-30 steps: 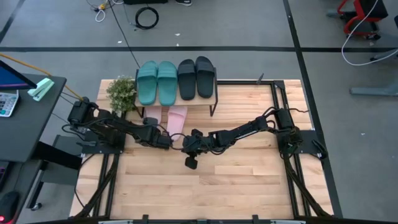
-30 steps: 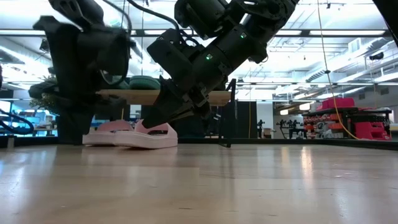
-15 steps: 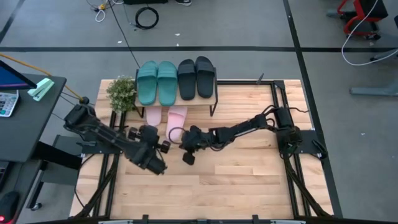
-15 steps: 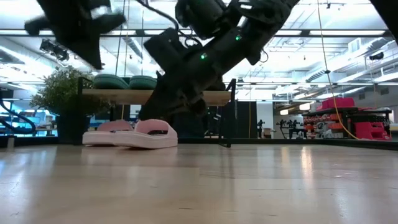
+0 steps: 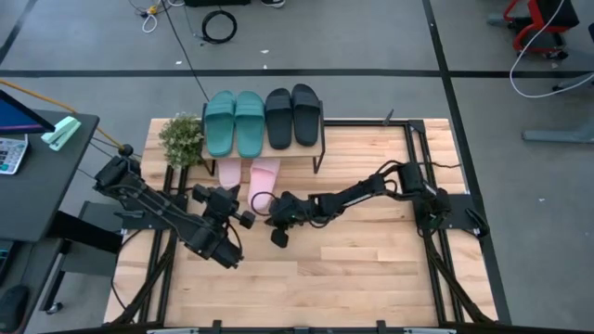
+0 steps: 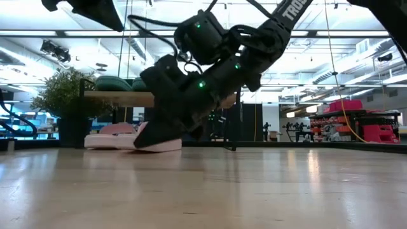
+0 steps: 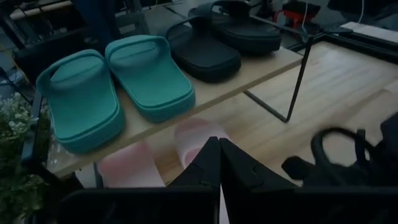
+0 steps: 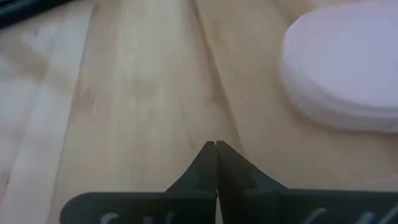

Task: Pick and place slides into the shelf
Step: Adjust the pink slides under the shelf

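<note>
Two teal slides [image 5: 234, 122] and two black slides [image 5: 290, 116] lie sole down on the shelf's top board [image 5: 269, 153]. Two light pink slides [image 5: 249, 174] lie on the table under the shelf, their near ends sticking out. My right gripper [image 8: 216, 146] is shut and empty. It is low over the table beside the near end of the right pink slide [image 8: 348, 74], with a gap between them; in the low view [image 6: 141, 143] it slants down. My left gripper [image 7: 219, 146] is shut and empty, raised near the shelf's front [image 5: 225, 195].
A potted plant [image 5: 183, 139] stands at the shelf's left end. The shelf's thin black leg [image 7: 298, 81] stands on the table to the right of the pink slides. Bare wooden table [image 5: 353, 269] stretches toward the near edge.
My left gripper has drawn back from the pink slides and risen, its arm folding toward the table's near left. My right gripper has moved a little toward the right pink slide and tipped down toward the table. The slides have stayed in place.
</note>
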You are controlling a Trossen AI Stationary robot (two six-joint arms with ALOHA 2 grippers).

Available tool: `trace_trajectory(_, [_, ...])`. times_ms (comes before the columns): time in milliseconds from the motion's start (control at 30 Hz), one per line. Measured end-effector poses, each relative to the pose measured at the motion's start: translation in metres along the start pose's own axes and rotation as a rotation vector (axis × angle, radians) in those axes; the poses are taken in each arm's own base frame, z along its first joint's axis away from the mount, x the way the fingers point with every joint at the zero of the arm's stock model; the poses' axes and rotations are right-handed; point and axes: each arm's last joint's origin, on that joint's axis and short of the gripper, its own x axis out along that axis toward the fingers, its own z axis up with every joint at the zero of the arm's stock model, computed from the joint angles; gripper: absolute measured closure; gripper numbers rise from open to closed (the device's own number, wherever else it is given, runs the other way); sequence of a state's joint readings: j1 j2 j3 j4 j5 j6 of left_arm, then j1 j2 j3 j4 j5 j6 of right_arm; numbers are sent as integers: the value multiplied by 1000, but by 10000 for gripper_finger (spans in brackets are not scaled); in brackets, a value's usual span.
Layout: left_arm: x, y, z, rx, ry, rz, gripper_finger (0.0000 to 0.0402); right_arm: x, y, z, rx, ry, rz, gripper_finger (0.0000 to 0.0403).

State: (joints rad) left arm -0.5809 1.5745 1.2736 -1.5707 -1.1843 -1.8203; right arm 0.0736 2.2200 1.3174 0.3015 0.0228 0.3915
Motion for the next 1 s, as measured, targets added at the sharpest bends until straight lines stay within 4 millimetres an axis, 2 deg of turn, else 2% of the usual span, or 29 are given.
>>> trace_trajectory(133, [1,0,1,8,-16,-2,389,-5,-5,11,15,-52,-44,403])
trace_trajectory(233, [0,0,1,15,-44,-9,390,-5,-16,15,39,-63,-65,403])
trace_trajectory(400, [0,-1,2,35,-79,-17,397,0,-36,14,100,-53,-103,403])
trace_trajectory(667, [0,-1,3,52,-111,-23,392,2,-54,17,136,-49,-117,403])
trace_trajectory(1000, [1,-1,4,57,-112,-18,387,-3,-95,29,182,-74,-176,403])
